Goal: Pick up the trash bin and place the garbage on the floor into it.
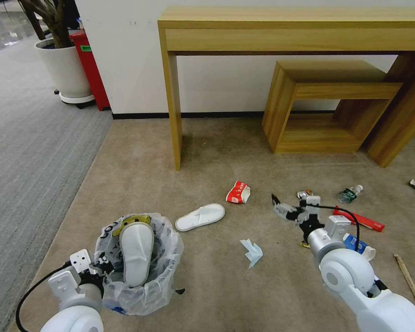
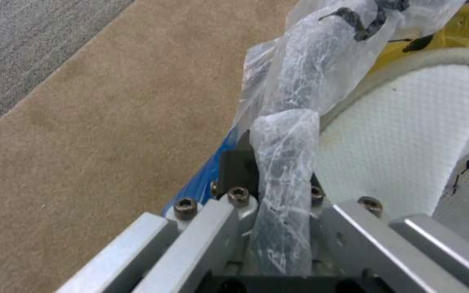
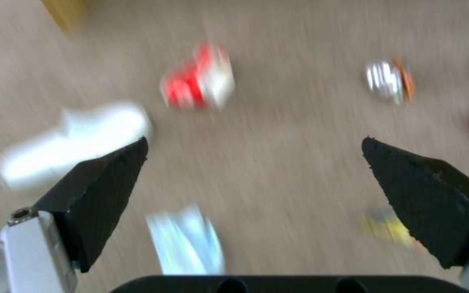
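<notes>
Blurred litter, hidden fingers

The right wrist view smears the garbage (image 3: pixel 198 82) on the floor (image 3: pixel 299 134); bag plastic of the trash bin (image 2: pixel 289 162) hides the left gripper's (image 2: pixel 275 195) fingers.

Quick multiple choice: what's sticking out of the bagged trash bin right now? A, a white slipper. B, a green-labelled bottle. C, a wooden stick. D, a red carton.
A: a white slipper stands inside the trash bin, whose bagged rim the left tool grips.
</notes>
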Available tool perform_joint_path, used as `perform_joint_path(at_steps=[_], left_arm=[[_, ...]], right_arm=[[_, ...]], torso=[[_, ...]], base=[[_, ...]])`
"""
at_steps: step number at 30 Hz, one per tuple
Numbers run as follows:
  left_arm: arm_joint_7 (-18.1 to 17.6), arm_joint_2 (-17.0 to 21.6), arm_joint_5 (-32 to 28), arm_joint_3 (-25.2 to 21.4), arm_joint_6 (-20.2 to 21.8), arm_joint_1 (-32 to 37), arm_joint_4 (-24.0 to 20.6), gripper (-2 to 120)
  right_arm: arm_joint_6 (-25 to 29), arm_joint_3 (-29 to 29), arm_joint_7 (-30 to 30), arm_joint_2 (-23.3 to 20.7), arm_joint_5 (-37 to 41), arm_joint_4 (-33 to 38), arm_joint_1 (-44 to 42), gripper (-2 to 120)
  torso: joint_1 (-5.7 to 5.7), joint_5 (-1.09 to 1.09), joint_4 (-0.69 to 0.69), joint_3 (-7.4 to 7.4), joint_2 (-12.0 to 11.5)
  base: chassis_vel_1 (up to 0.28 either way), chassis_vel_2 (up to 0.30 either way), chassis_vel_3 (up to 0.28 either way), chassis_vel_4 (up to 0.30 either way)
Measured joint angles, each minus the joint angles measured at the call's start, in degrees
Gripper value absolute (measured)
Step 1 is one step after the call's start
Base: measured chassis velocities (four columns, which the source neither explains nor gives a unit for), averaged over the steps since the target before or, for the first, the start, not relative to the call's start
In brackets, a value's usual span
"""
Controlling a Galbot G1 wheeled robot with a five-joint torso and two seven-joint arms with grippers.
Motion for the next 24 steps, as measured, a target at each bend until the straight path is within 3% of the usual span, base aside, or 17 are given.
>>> perform_joint_path(at_steps=[2,6,24], left_arm=[[0.03,0.00,0.01,-0.01,-0.10,-0.15,0.22,1],[0.07,0.02,0.05,0.05,-0.23,-0.57,0.62,1],[0.41,-0.70,0.50,0.07,-0.66,-0.41,0.89,1]], right_arm=[[-4.80,-1.54,2.57,-0.48,0.84,-1.96,0.29,100],[-7.11,-4.40,2.77,-1.05,-0.43,-5.41,0.46,100],[-4.69,-19.82,0.49,3.81,-9.14,-20.64,8.75,100]], torso=[[0.00,0.00,0.01,0.00,0.00],[0.00,0.00,0.00,0.00,0.00],[0.00,0.00,0.01,0.00,0.00]], base=[[0.000,0.000,0.000,0.000],[0.000,0.000,0.000,0.000],[0.000,0.000,0.000,0.000]])
